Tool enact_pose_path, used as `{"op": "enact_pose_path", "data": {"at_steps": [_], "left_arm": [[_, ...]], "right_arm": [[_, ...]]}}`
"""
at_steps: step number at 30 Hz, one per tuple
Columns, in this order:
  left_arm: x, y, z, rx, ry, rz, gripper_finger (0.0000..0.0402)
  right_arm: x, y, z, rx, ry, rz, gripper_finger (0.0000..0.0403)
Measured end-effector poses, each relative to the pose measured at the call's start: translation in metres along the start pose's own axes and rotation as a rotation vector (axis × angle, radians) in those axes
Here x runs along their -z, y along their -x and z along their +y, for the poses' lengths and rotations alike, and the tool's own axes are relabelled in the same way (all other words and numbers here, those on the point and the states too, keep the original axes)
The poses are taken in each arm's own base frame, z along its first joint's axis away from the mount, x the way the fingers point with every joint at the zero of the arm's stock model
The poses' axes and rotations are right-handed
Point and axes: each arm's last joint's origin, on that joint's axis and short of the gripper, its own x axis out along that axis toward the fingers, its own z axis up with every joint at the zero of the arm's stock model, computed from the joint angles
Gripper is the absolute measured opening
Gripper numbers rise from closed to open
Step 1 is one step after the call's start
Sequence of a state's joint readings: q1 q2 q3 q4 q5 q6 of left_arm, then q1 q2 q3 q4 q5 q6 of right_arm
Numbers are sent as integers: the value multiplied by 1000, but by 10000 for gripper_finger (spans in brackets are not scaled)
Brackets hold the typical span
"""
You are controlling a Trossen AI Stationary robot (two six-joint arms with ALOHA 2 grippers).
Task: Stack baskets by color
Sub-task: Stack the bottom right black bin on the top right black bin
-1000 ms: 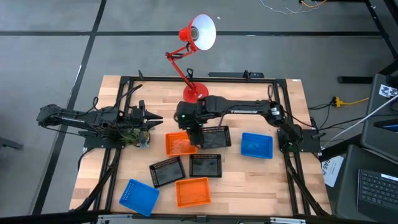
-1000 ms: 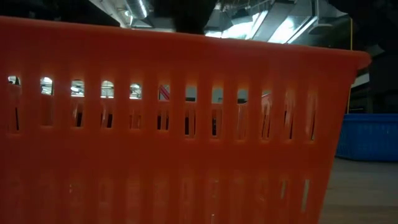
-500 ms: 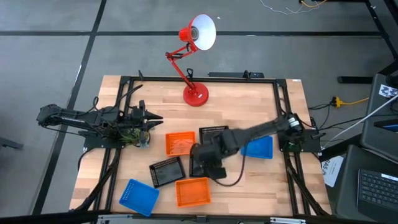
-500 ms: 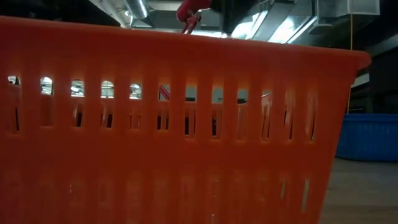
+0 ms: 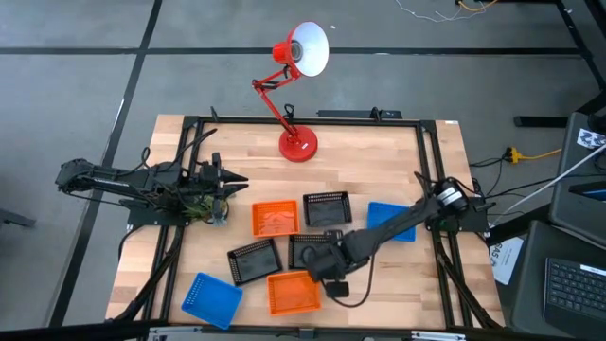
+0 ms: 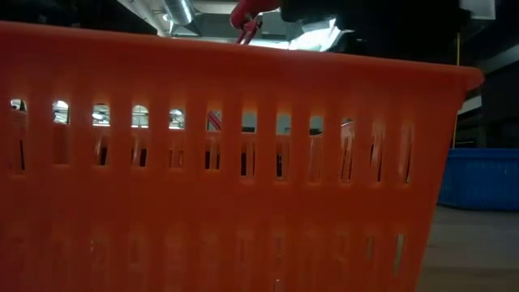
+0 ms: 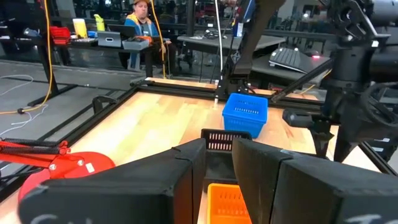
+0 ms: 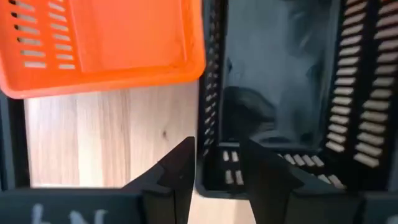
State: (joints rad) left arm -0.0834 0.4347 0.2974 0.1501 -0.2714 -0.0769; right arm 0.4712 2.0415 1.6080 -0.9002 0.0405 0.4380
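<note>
Overhead and wrist views of a two-arm robot at a wooden counter [image 5: 398, 152].

The right tool [image 5: 325, 268] reaches across the counter and hangs low over the near edge of the middle black basket [image 5: 312, 250]. In its wrist view the two fingers [image 8: 177, 177] stand slightly spread, one on each side of that basket's mesh wall [image 8: 211, 118], without pinching it.

The left tool [image 5: 237, 177] waits at the counter's left side, fingers narrowly parted and empty, as its wrist view shows [image 7: 214, 165].

Seven baskets show from above:
- an orange basket [image 5: 275, 218] left of centre
- a black basket [image 5: 327, 207] just to its right
- a blue basket [image 5: 388, 221] further right, partly under the right arm
- a second black basket [image 5: 254, 261] tilted, left of the middle one
- an orange basket [image 5: 292, 293] at the front edge, just beside the right tool
- a blue basket [image 5: 210, 298] at the front left corner

None rests inside another. The front orange basket fills the low view [image 6: 227, 162].

A red desk lamp [image 5: 295, 95] stands at the rear of the counter. A seated person [image 7: 142, 25] is visible in the room beyond.
</note>
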Motion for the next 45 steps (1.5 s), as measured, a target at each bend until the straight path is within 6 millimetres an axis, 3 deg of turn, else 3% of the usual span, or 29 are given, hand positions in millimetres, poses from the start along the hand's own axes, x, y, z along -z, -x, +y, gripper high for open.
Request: {"op": "enact_pose_path", "data": {"at_steps": [16, 45], "left_arm": [[0, 0, 0, 0, 2, 4, 73], [0, 0, 0, 0, 24, 4, 73]], "right_arm": [[18, -27, 1, 62, -85, -22, 126], [16, -27, 6, 56, -80, -68, 114]]}}
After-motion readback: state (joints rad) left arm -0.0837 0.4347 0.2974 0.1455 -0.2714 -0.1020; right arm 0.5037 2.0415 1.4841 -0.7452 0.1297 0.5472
